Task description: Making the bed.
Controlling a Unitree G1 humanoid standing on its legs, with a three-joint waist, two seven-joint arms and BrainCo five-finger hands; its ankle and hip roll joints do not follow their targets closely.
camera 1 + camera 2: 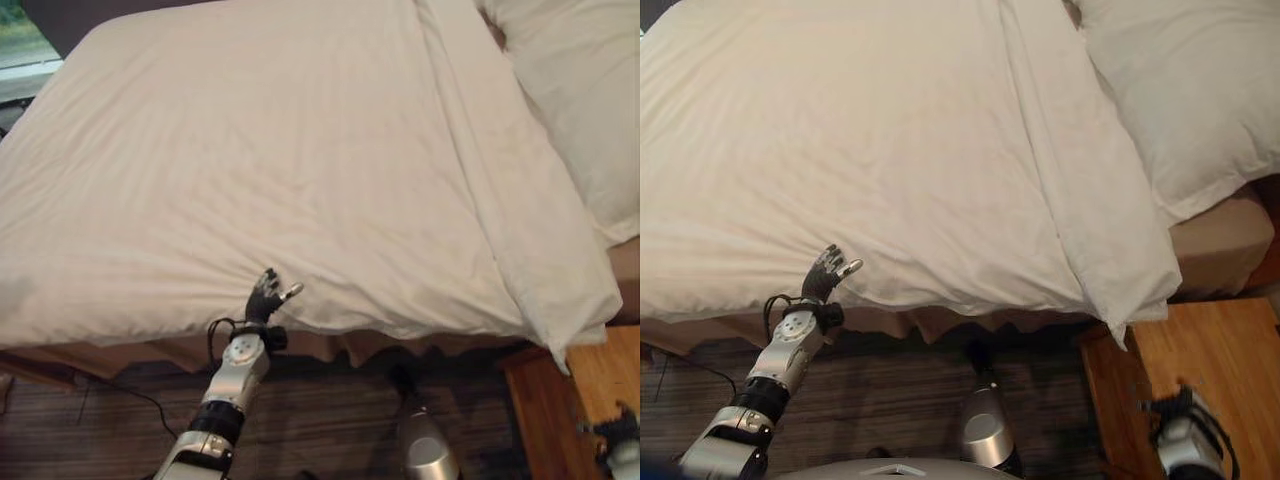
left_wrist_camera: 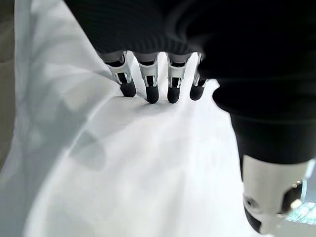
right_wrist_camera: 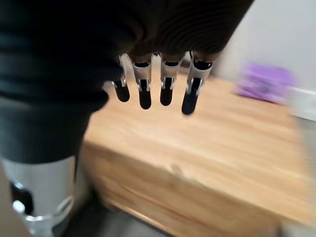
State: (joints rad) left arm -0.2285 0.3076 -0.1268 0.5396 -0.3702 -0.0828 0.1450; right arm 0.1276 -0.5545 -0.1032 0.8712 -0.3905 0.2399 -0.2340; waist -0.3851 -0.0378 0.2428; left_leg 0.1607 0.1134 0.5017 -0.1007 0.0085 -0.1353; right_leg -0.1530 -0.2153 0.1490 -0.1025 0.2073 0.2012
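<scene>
— Bedside first: what covers the bed (image 1: pixel 100 355)?
— White duvet (image 1: pixel 260 160), spread flat; pillow (image 1: pixel 1180 90) at its head.
— Hands?
— Left hand (image 1: pixel 266 296) rests straight fingers (image 2: pixel 150 91) on the duvet's near edge. Right hand (image 3: pixel 64 64) moves quickly above a wooden nightstand (image 3: pixel 207 148).

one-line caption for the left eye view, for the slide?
Left hand, fingers open, resting on the white duvet at the bed's near edge, pillow at the head.
</scene>
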